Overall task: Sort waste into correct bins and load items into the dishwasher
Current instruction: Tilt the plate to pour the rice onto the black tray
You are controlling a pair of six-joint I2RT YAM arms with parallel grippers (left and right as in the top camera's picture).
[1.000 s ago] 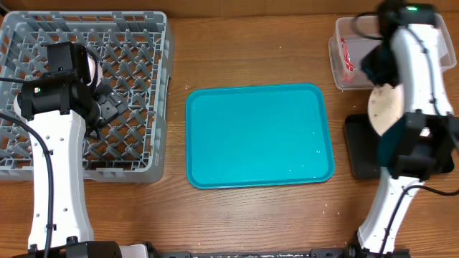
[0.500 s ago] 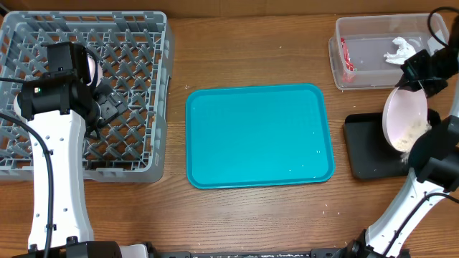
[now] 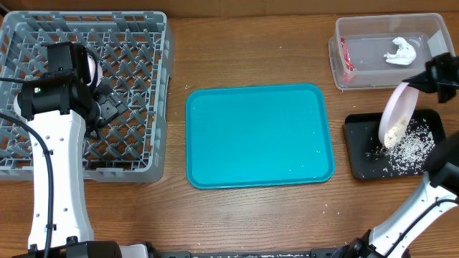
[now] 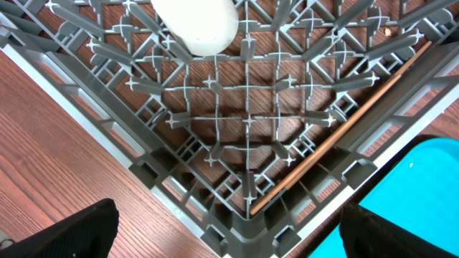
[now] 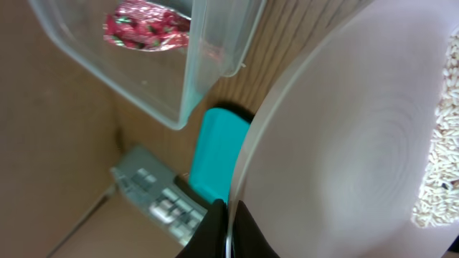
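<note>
The pale bowl [image 3: 398,115] hangs steeply tilted, just right of the teal tray [image 3: 258,136], over the shallow black tray [image 3: 356,163]. Its lower lip hangs over that tray's middle. White rice crumbs [image 3: 414,143] cling inside the lower lip and lie scattered over the black tray's right half. The right gripper [image 3: 414,81] is clenched on the bowl's upper rim; the right wrist view shows its fingertips [image 5: 228,228] pinching that rim edge-on.

The black tray's left edge sits close to the teal tray's right edge, with a narrow strip of bare wooden table [image 3: 251,215] between them. To the right rear of the teal tray stands the clear tub [image 3: 373,79], with the red wrapper [image 3: 346,61] against its left wall and the crumpled tissue [image 3: 399,50] toward its right. The tub's near wall is apart from the black tray's far edge.

Left of the teal tray, across another narrow strip of wood, is the grey dish rack [image 3: 129,175]. The left gripper [image 4: 226,211] hovers above its lattice with jaws spread wide, grasping nothing. A white dish [image 4: 197,25] rests among the pegs beyond it. A wider band of bare wood runs along the teal tray's near edge.
</note>
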